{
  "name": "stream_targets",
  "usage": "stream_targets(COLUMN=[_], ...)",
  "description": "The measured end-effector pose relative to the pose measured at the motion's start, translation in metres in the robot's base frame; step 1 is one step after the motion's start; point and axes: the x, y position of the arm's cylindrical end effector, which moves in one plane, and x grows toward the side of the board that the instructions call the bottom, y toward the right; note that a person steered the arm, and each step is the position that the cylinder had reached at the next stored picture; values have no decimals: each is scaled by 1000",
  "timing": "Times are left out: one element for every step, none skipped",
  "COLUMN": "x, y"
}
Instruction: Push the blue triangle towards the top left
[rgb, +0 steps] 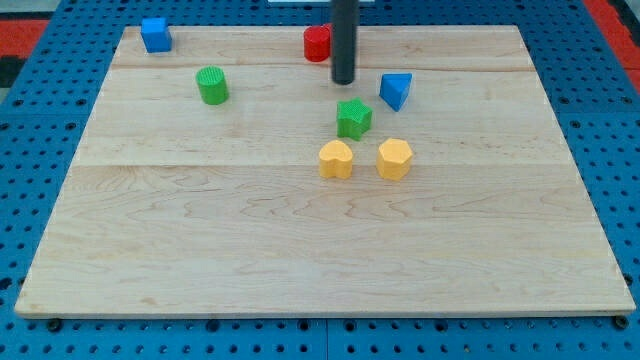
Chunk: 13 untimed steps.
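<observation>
Single camera, raised, looking obliquely down across the wooden board (300, 240) toward 12 o'clock. Whole board in frame, moderately near.

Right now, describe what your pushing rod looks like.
My rod is a straight, plain cylinder, dark grey to black, with no markings, cables or sleeve visible. It enters from the view's top edge, so its upper part is cut off. My tip is a blunt, flat end with the same width.
</observation>
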Motion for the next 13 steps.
stream_targets(x=[-6,23,63,44,32,25,23,23,23,18,4,-8,-10], y=[69,120,95,74,77,50,11,-38,-80,-115,-143,-168,-202])
